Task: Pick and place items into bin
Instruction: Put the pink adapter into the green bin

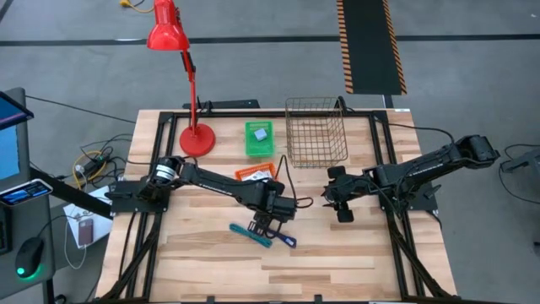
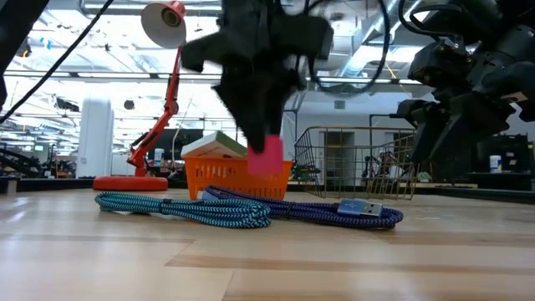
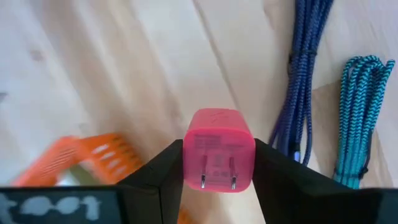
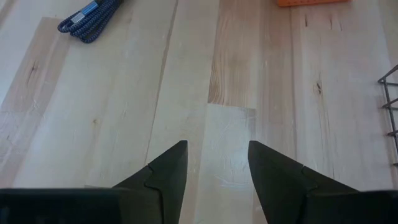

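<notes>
My left gripper [image 1: 268, 219] is shut on a small pink plug block [image 3: 217, 149] above the middle of the table; the block also shows in the low view [image 2: 266, 155]. A teal braided cable [image 1: 251, 233] and a blue-purple braided cable [image 1: 285, 239] lie coiled flat on the table just under and near it. My right gripper [image 1: 342, 205] hovers open and empty over bare wood [image 4: 217, 146], right of centre. A wire basket [image 1: 316, 131] stands at the far edge. My left gripper pinches the pink block by two opposite sides [image 3: 188, 155] between its two fingers. The fingers come from above, pointing down. The block hangs clear of the table, with its two metal prongs [image 3: 217, 177] facing up toward the wrist.
An orange tray [image 1: 257, 173] holding a white packet sits just beyond my left gripper. A green tray [image 1: 260, 139] with a small light-blue block lies farther back. A red desk lamp [image 1: 196, 135] stands at the far left. The nearest strip of the table is bare wood.
</notes>
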Controlling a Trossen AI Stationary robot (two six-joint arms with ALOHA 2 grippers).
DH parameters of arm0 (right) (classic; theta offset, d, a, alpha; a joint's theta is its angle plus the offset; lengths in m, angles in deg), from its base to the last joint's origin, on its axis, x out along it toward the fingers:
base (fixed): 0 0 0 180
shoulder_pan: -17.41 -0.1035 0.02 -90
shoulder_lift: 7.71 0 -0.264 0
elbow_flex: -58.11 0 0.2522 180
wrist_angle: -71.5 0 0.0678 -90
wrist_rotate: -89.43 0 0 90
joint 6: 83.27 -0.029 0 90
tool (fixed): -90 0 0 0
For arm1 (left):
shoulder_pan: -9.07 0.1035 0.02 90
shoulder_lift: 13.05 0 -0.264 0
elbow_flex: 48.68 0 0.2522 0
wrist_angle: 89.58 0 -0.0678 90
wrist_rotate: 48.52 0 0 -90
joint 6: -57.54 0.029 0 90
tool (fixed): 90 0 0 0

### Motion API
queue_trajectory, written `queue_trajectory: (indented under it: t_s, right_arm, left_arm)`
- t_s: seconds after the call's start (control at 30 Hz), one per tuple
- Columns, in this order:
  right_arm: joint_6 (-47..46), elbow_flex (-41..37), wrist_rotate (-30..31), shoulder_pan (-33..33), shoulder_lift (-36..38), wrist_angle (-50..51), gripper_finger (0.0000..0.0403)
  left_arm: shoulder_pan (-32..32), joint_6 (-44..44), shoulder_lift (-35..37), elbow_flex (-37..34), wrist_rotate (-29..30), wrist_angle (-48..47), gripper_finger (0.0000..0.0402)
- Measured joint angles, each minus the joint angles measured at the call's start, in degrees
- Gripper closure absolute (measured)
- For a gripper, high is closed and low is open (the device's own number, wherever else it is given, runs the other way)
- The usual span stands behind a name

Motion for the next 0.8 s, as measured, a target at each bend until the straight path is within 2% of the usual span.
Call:
queue_trajectory:
  t_s: [0.23, 0.47, 0.6, 0.8]
  right_arm:
    - [0.0, 0.0, 0.0, 0.0, 0.0, 0.0, 0.0240]
    - [0.0, 0.0, 0.0, 0.0, 0.0, 0.0, 0.0240]
    - [0.0, 0.0, 0.0, 0.0, 0.0, 0.0, 0.0240]
    - [-1.1, 0.0, 0.0, 0.0, 0.0, 0.0, 0.0240]
  left_arm:
    - [0.0, 0.0, 0.0, 12.2, 10.4, -13.5, 0.0260]
    - [3.5, 0.7, 0.0, 22.8, 21.9, -24.5, 0.0259]
    - [7.8, 2.4, 0.0, 25.5, 24.2, -26.5, 0.0259]
    - [16.4, 5.5, 0.0, 25.5, 22.7, -25.9, 0.0259]
